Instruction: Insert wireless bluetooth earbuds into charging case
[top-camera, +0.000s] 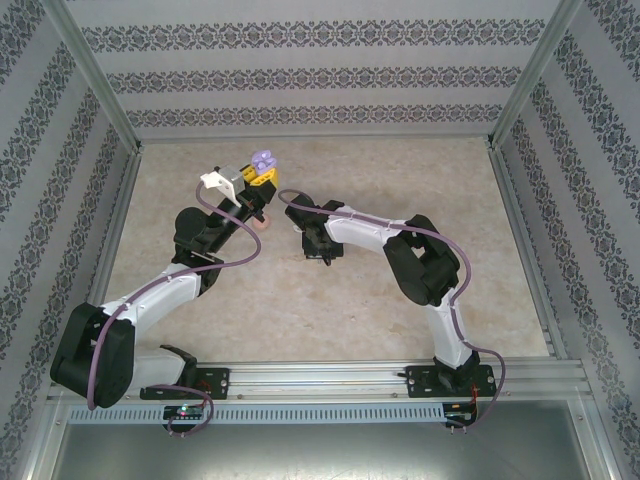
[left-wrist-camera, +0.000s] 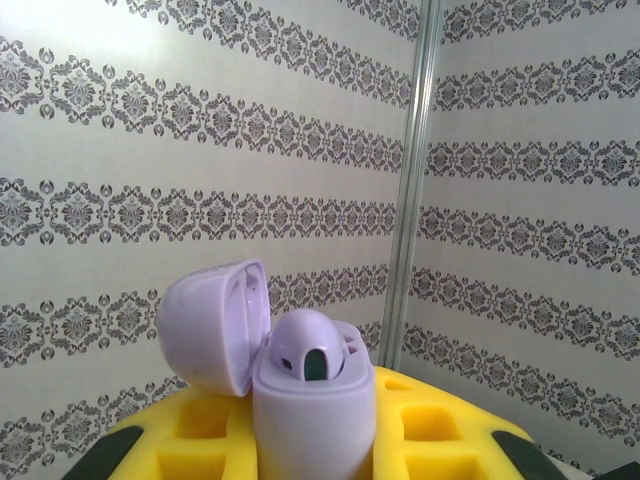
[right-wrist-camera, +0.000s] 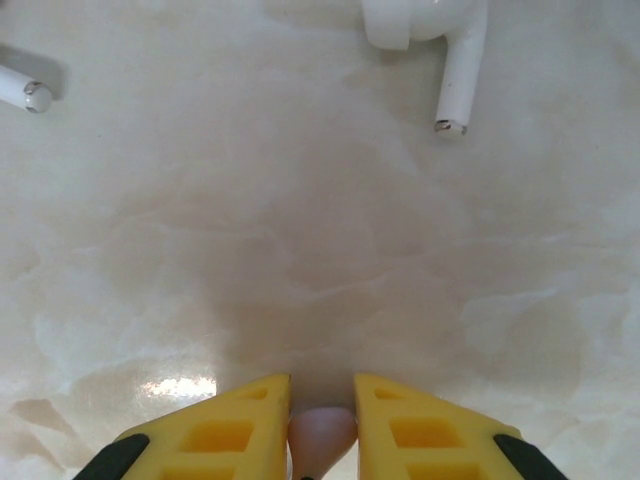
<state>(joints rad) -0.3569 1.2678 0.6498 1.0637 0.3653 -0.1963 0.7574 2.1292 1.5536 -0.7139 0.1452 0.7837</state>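
Note:
My left gripper (left-wrist-camera: 315, 445) is raised above the table and shut on a purple charging case (left-wrist-camera: 312, 420), which stands upright between the yellow fingers with its lid (left-wrist-camera: 212, 325) swung open to the left. A purple earbud (left-wrist-camera: 310, 350) sits in the case's left well. In the top view this case (top-camera: 263, 161) is at the back centre. My right gripper (right-wrist-camera: 322, 402) points down close to the table, and its yellow fingers are partly open around a pink earbud (right-wrist-camera: 322, 432). A white earbud (right-wrist-camera: 445, 45) lies ahead of it, with another white stem (right-wrist-camera: 22, 90) at the far left.
A small pink rounded object (top-camera: 262, 220) lies on the marbled table (top-camera: 400, 180) beside the left arm, just left of the right gripper (top-camera: 318, 250). Patterned walls enclose the table on three sides. A metal rail (top-camera: 330, 378) runs along the near edge.

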